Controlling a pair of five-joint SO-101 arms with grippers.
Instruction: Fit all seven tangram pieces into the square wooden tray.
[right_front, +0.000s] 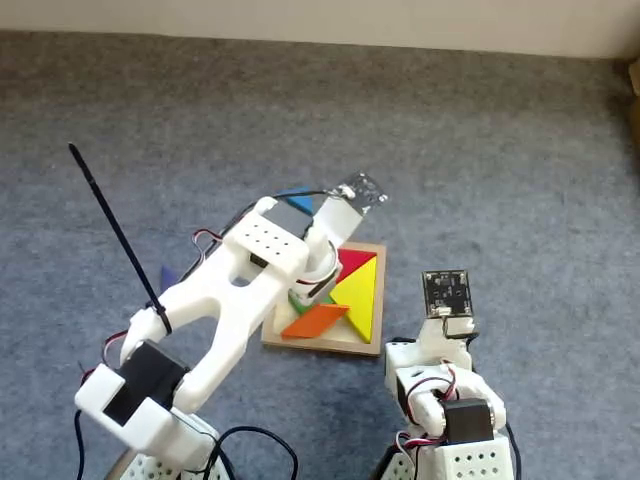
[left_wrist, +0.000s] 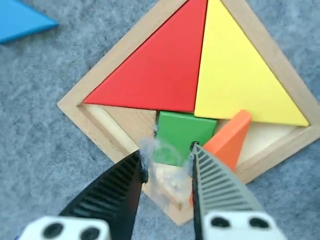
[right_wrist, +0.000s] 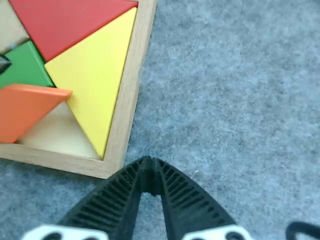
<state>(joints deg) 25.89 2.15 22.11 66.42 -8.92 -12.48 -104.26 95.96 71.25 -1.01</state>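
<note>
Square wooden tray holds red triangle, yellow triangle, green square, orange parallelogram and plain wooden triangle. Left hand is narrowly parted, right hand closed.

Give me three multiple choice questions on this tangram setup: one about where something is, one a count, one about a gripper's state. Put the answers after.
1. Where does the blue piece lie?
A. on the carpet outside the wooden tray
B. inside the tray
C. in a gripper

2. How many pieces are in the tray?
A. two
B. five
C. seven

3. How is the right gripper?
A. shut, holding nothing
B. open wide
C. shut on a piece

Answers:
1. A: the blue piece rests on grey carpet beyond the tray's rim.
2. B: the red triangle, yellow triangle, green square, orange piece and plain wooden triangle are in it.
3. A: its fingertips meet over bare carpet beside the tray's corner.
</note>
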